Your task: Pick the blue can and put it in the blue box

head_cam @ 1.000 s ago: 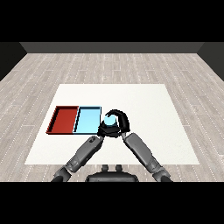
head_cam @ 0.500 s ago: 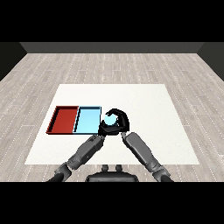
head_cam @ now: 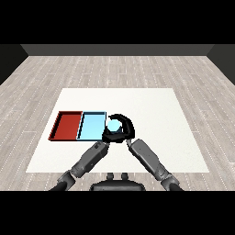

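Head view: the right hand point(head_cam: 123, 130) has its fingers curled round the blue can point(head_cam: 113, 125), holding it just beside the right edge of the blue tray point(head_cam: 92, 126), with the red tray point(head_cam: 66, 125) further left. The left hand point(head_cam: 106, 137) seems tucked under it, its fingers too hidden to tell. Handing over to the left hand is under way; next the can needs a short move left over the blue tray, then release

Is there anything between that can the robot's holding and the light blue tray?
No. In the head view the blue can, held in the right hand, sits right by the light blue tray's right edge, with nothing between them.
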Robot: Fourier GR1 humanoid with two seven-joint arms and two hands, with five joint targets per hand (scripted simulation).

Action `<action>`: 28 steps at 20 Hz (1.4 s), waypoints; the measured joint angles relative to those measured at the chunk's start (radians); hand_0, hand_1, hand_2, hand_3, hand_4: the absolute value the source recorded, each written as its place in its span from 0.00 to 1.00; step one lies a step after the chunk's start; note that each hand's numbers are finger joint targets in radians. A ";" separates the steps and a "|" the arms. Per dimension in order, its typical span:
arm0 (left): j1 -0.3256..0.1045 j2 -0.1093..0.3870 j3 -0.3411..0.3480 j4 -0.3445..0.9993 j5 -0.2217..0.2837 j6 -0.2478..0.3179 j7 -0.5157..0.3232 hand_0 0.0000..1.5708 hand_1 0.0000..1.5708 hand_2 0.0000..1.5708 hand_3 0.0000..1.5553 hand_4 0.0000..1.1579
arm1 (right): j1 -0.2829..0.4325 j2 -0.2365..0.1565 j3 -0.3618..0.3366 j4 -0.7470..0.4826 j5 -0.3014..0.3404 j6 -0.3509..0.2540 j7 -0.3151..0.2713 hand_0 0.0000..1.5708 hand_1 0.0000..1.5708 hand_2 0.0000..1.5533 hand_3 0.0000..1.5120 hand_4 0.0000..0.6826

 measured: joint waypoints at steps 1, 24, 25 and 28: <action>-0.002 -0.001 -0.002 0.003 0.002 0.004 -0.009 1.00 1.00 1.00 0.99 0.97 | 0.005 -0.002 0.000 -0.005 0.012 0.011 0.009 0.00 0.00 0.00 0.00 0.00; -0.043 0.087 0.117 0.063 -0.087 0.033 0.002 1.00 1.00 1.00 0.97 0.99 | 0.255 -0.069 -0.290 -0.270 -0.076 0.192 -0.046 0.00 0.00 0.00 0.00 0.00; -0.043 0.105 0.127 0.071 -0.093 0.033 0.001 1.00 1.00 1.00 0.98 0.99 | 0.282 -0.073 -0.309 -0.271 -0.093 0.207 -0.068 0.00 0.00 0.00 0.00 0.00; -0.044 0.153 0.153 0.063 -0.117 0.052 0.038 1.00 1.00 1.00 0.98 0.99 | 0.321 -0.076 -0.349 -0.273 -0.125 0.235 -0.092 0.00 0.00 0.00 0.00 0.00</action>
